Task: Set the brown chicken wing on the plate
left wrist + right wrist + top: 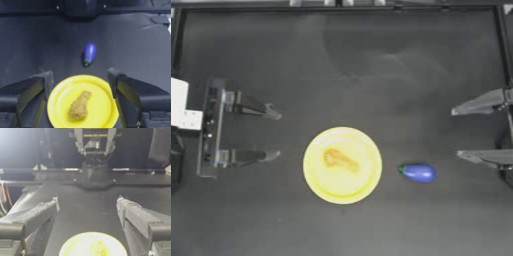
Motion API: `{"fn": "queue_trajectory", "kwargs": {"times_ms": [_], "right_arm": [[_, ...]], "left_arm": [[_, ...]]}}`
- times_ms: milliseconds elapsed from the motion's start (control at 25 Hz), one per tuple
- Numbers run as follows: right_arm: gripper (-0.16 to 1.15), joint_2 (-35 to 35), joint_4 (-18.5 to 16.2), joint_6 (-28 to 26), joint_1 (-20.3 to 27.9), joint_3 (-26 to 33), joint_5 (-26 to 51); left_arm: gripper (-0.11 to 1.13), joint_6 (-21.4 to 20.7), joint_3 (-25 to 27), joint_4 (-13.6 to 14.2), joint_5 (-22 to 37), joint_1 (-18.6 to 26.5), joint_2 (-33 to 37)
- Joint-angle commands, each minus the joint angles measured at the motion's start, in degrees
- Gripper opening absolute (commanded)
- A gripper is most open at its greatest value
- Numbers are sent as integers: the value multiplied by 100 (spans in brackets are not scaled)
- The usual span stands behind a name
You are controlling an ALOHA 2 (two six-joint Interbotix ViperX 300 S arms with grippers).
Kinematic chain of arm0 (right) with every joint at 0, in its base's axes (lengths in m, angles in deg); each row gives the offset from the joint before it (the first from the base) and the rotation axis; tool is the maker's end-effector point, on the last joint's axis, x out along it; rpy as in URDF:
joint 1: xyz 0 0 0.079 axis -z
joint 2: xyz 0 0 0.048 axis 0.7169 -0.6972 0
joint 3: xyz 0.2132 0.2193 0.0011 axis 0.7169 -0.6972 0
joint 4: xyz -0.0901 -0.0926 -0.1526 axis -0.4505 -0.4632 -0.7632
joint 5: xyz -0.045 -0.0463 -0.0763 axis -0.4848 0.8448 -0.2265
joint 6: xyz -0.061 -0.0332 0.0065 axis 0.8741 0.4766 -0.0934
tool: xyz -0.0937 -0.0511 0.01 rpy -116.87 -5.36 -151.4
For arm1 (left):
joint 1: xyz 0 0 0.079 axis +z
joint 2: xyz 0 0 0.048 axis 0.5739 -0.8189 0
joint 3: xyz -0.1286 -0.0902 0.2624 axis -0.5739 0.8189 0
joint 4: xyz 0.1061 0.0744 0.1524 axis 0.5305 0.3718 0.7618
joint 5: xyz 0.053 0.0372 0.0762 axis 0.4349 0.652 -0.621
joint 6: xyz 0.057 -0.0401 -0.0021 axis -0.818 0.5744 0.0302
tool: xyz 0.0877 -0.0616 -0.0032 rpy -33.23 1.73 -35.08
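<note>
The brown chicken wing (340, 161) lies on the plate (319, 182), near the table's middle. A blue toy (418, 173) sits on the table (371, 65) just right of the plate. The left gripper (271, 134) waits at the left, spread wide and holding nothing. The right gripper (459, 133) waits at the right, also spread wide.

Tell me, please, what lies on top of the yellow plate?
Only the brown chicken wing lies on the plate, near its middle. The table under the plate is covered and cannot be seen. Both the left gripper and right gripper are open, drawn back.
</note>
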Motion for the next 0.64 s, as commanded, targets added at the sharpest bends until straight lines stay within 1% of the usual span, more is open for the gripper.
{"fn": "queue_trajectory", "kwargs": {"times_ms": [40, 160, 360, 640], "right_arm": [[100, -44, 9, 9, 9, 149, -18], [100, -53, 0, 9, 9, 158, -18], [100, -53, 0, 9, 0, 167, -18], [100, -114, -18, 18, 9, 220, -18]], "left_arm": [[97, 35, 62, -9, -97, 44, 246], [97, 44, 220, -26, -149, 70, 413], [97, 44, 466, -176, -255, 132, 738], [97, 44, 844, -229, -413, 158, 1151]]}}
